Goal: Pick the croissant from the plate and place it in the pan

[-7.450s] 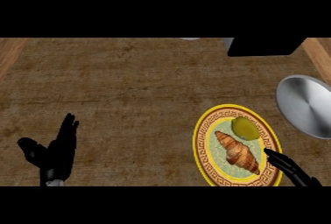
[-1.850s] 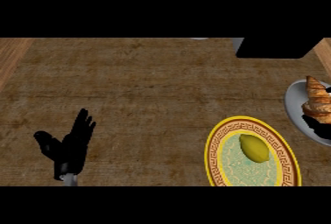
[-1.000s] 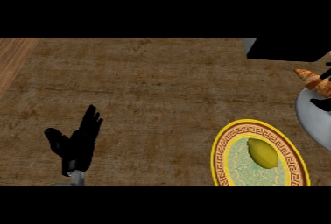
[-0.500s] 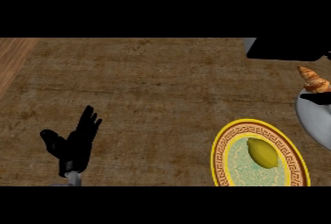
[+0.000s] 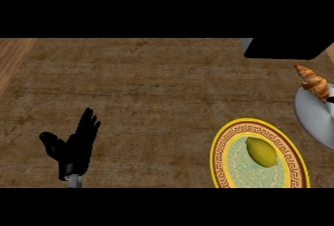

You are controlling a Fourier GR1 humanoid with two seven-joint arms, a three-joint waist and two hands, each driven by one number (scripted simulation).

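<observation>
The croissant (image 5: 312, 82) shows at the right edge of the head view, tilted over the far rim of the grey pan (image 5: 314, 118). Only a black sliver of my right hand (image 5: 330, 99) shows just below the croissant, touching its lower end; the rest is cut off by the edge. The yellow-rimmed plate (image 5: 225, 140) lies at the lower right and holds only a lemon (image 5: 261, 151). My left hand (image 5: 72, 148) rests open at the lower left, fingers up, far from the plate and pan.
A black box-like object (image 5: 284, 47) stands at the back right, close behind the croissant. A lighter wooden strip (image 5: 13, 57) runs along the counter's left side. Brown countertop (image 5: 157, 97) spreads between my left hand and the plate.
The croissant has shifted from inside the pan's outline up to its far rim. Plate and pan slid rightward in the view. My left hand has hardly moved.
</observation>
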